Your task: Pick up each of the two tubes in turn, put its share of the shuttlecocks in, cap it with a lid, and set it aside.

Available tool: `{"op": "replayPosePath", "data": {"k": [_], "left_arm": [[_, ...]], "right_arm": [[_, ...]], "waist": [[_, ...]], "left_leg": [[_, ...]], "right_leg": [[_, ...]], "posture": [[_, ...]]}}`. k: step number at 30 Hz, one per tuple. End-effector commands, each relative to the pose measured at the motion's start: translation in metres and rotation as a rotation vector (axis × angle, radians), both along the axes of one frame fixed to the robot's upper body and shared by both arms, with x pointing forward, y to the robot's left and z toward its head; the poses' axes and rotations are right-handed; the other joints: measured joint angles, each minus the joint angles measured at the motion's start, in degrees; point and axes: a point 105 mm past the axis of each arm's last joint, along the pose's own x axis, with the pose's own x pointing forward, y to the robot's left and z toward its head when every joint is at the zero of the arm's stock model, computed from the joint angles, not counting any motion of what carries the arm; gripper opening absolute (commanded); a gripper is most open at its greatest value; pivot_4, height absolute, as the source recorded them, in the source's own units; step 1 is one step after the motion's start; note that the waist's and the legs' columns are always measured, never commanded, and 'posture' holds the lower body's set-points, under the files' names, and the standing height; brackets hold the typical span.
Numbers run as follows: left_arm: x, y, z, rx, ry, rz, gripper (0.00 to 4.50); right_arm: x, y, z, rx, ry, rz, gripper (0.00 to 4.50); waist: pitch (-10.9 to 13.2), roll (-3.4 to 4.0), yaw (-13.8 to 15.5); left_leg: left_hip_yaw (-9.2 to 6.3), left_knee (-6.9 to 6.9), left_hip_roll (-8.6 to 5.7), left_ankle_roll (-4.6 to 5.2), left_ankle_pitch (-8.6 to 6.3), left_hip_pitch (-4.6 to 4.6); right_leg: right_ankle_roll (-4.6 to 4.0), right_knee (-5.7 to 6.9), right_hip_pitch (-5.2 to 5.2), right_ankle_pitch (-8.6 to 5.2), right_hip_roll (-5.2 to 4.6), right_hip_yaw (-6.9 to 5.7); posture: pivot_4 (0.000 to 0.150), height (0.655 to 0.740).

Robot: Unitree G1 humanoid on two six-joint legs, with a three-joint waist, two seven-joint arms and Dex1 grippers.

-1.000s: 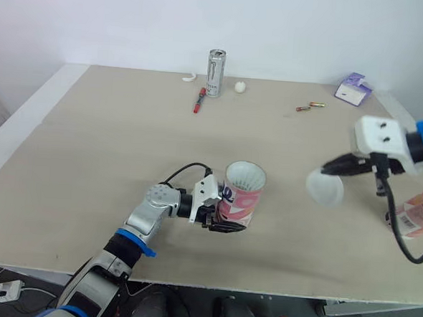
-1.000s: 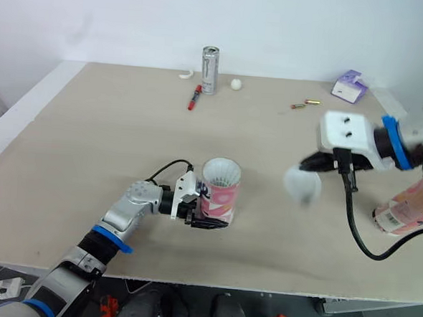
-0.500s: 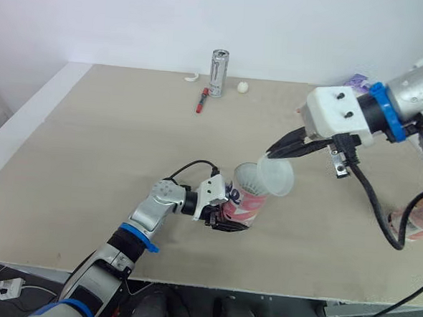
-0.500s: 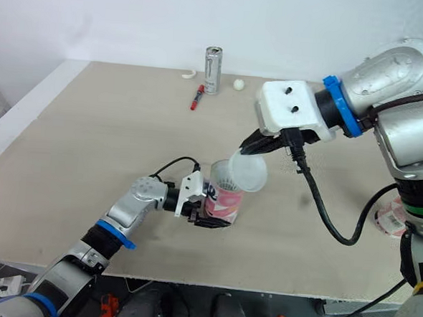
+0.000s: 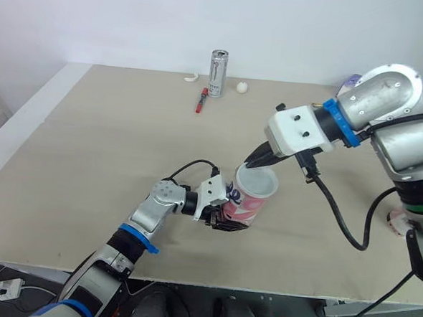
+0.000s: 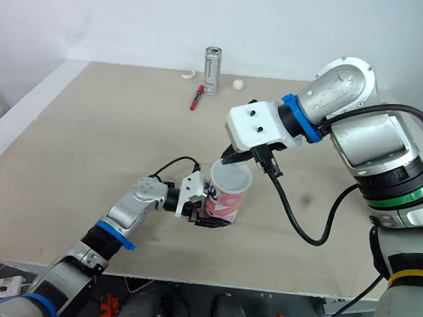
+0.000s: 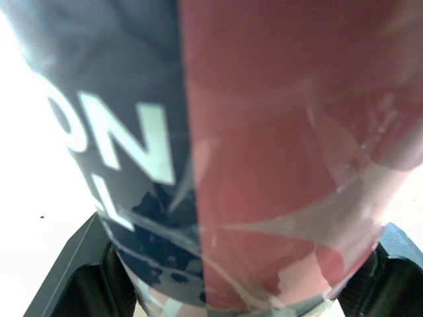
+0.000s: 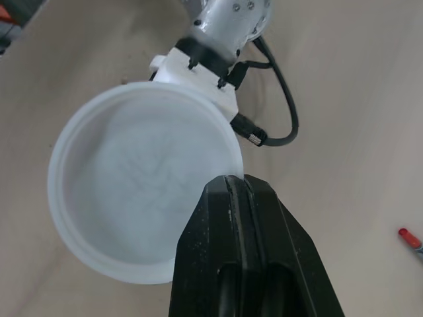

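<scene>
A pink and navy tube point(image 5: 244, 208) stands upright near the table's front edge, with my left gripper point(image 5: 221, 215) shut on its lower part from the left. In the left wrist view the tube point(image 7: 251, 165) sits between the two fingers. My right gripper point(image 5: 259, 161) is shut on the rim of a translucent white lid point(image 5: 257, 183), which rests at the tube's mouth, slightly tilted. The right wrist view looks down onto the lid point(image 8: 139, 211) pinched at its edge. The tube's contents are hidden by the lid. A second pink tube point(image 5: 394, 218) stands at the right, mostly behind my right arm.
A silver can point(image 5: 217, 72), a red marker point(image 5: 201, 100), a small white ball point(image 5: 240, 87) and a white curved piece point(image 5: 190, 77) lie along the table's back edge. A purple box point(image 5: 350, 81) peeks out behind my right arm.
My right gripper has carried the lid from the right side of the table leftward and down onto the tube's mouth. The left gripper has kept hold of the tube.
</scene>
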Motion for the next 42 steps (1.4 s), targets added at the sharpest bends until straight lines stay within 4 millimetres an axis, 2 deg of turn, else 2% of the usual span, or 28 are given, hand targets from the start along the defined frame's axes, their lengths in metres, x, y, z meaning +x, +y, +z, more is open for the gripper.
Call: {"op": "replayPosePath", "data": {"k": [1, 15, 25, 28, 29, 30, 31, 37, 40, 42], "left_arm": [[-0.001, 0.006, -0.023, 0.071, 0.074, 0.039, 3.36], [-0.002, 0.007, -0.026, 0.075, 0.097, 0.049, 3.36], [-0.002, 0.008, -0.027, 0.075, 0.108, 0.054, 3.36], [-0.002, 0.008, -0.027, 0.077, 0.11, 0.055, 3.36], [-0.002, 0.008, -0.027, 0.078, 0.111, 0.055, 3.36], [-0.002, 0.008, -0.027, 0.078, 0.112, 0.055, 3.36], [-0.002, 0.008, -0.027, 0.078, 0.113, 0.055, 3.36], [-0.002, 0.008, -0.028, 0.081, 0.118, 0.055, 3.36], [-0.002, 0.008, -0.028, 0.082, 0.119, 0.055, 3.36], [-0.001, 0.009, -0.028, 0.084, 0.117, 0.056, 3.36]], "right_arm": [[-0.002, -0.001, 0.009, -0.032, -0.038, 0.032, 0.03], [0.004, 0.001, 0.009, -0.041, -0.045, 0.047, 0.03], [0.003, -0.006, 0.003, -0.067, -0.025, 0.029, 0.03], [0.004, -0.006, 0.004, -0.06, -0.03, 0.029, 0.95], [0.004, -0.006, 0.005, -0.052, -0.033, 0.029, 1.4], [0.005, -0.005, 0.007, -0.042, -0.037, 0.029, 1.61], [0.005, -0.005, 0.008, -0.035, -0.04, 0.024, 2.08], [0.008, -0.006, 0.031, 0.12, 0.004, -0.05, 2.08], [0.009, -0.007, 0.044, 0.259, 0.064, -0.118, 2.08], [0.008, -0.011, 0.058, 0.428, 0.188, -0.201, 2.08]], "waist": [[0.0, 0.0, 0.0], [0.0, 0.0, -0.03], [0.0, 0.0, -0.02], [0.0, -0.01, -0.01], [0.0, -0.01, -0.02], [0.0, -0.01, -0.02], [0.0, -0.01, -0.02], [0.01, -0.01, -0.02], [0.01, -0.01, -0.01], [0.01, -0.02, -0.01]], "left_leg": [[0.0, 0.0, 0.0, 0.0, 0.0, 0.0], [-0.03, -0.01, 0.03, 0.0, 0.0, 0.0], [-0.03, -0.02, 0.03, 0.0, 0.0, 0.0], [-0.03, -0.02, 0.03, 0.0, 0.0, 0.0], [-0.03, -0.02, 0.03, 0.0, 0.0, 0.0], [-0.01, -0.03, 0.03, 0.0, 0.0, 0.0], [-0.01, -0.03, 0.03, 0.0, 0.0, 0.0], [-0.03, -0.04, 0.03, 0.0, 0.0, 0.0], [-0.03, -0.05, 0.03, 0.0, 0.0, -0.01], [-0.03, -0.06, 0.03, 0.0, 0.0, -0.01]], "right_leg": [[0.0, 0.0, 0.0, 0.0, -0.01, -0.01], [-0.03, 0.0, -0.01, 0.0, -0.09, -0.06], [-0.03, -0.01, -0.01, 0.0, -0.18, -0.14], [-0.03, -0.01, -0.01, 0.0, -0.2, -0.17], [-0.03, -0.01, -0.02, 0.0, -0.21, -0.17], [-0.03, -0.01, -0.03, 0.0, -0.22, -0.18], [-0.03, -0.01, -0.03, 0.0, -0.22, -0.2], [-0.03, -0.01, -0.04, 0.0, -0.24, -0.24], [-0.06, -0.01, -0.03, 0.0, -0.28, -0.26], [-0.07, -0.02, -0.03, 0.01, -0.32, -0.27]], "posture": [[0.15, 0.74], [0.15, 0.74], [0.15, 0.74], [0.15, 0.74], [0.15, 0.74], [0.15, 0.74], [0.15, 0.74], [0.15, 0.74], [0.15, 0.74], [0.15, 0.74]]}}
